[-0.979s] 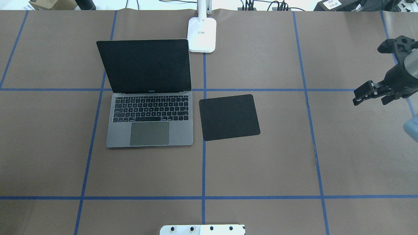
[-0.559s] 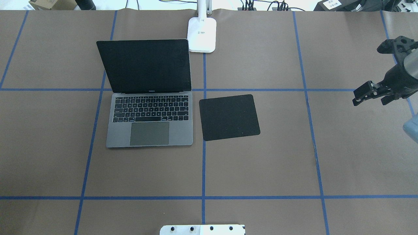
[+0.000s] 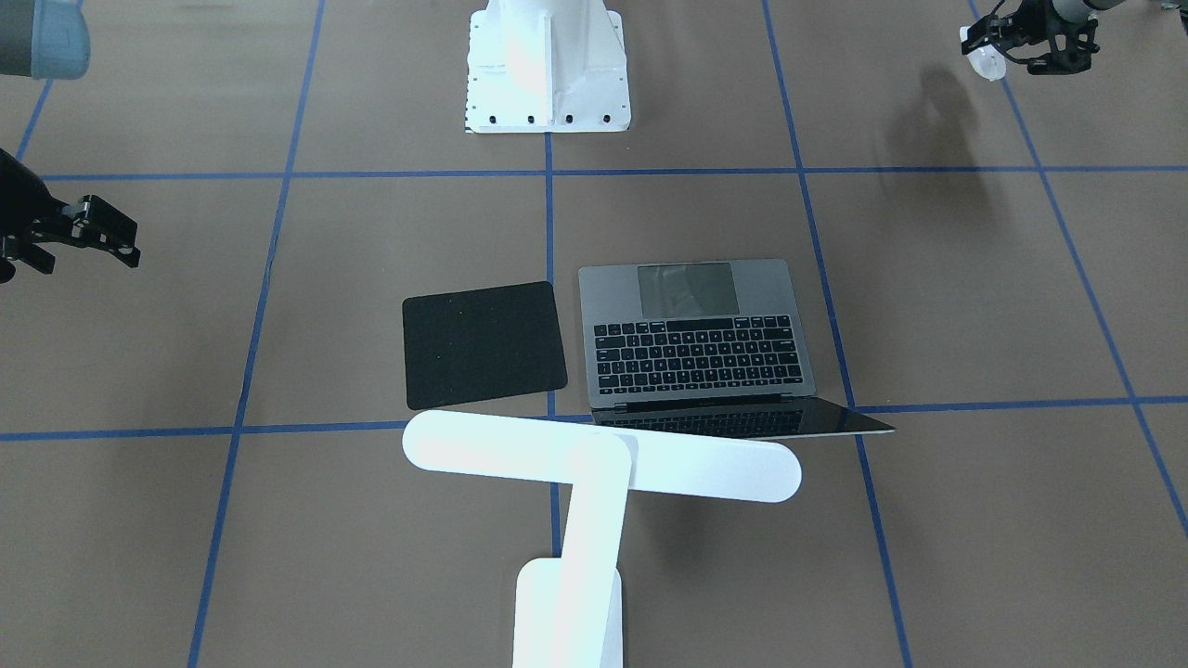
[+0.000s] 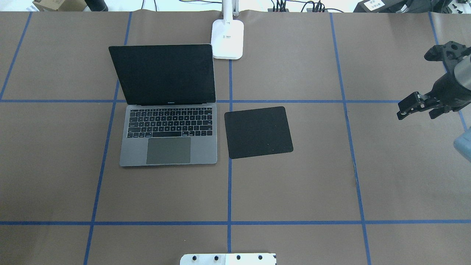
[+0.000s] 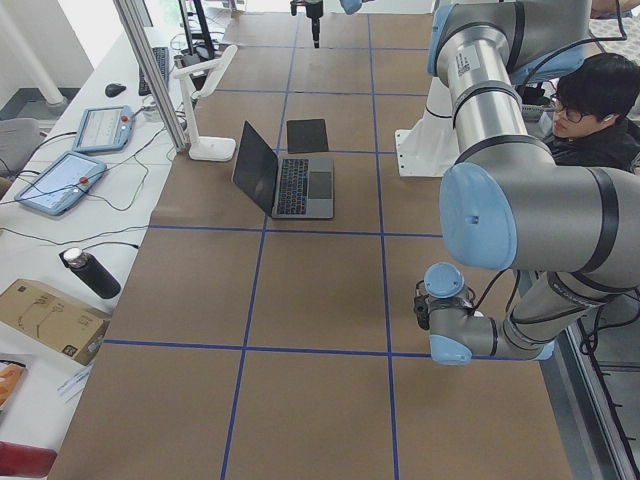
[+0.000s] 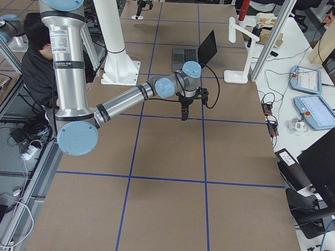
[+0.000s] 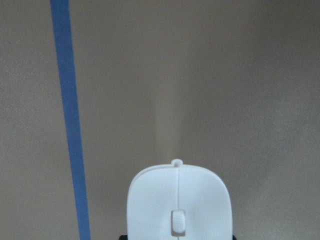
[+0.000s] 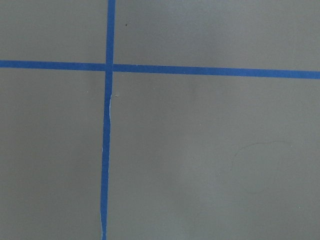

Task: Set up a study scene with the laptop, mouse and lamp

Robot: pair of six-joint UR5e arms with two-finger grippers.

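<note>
Up in the top right corner of the front view, my left fingers [image 3: 1002,35] are clamped on the small glossy white oval mouse [image 3: 986,61], up off the brown bench [image 3: 928,278]. I think it is light, hard and slippery, so holding its two sides near the middle feels safest. My right fingers [image 4: 406,106] are apart, holding nothing.

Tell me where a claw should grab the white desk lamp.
On the white T-shaped desk lamp, probably the straight arm below the head, from the robot's right, away from the open grey laptop. The long bar head overhangs it, blocking descent; the flat base looks too wide.
</note>
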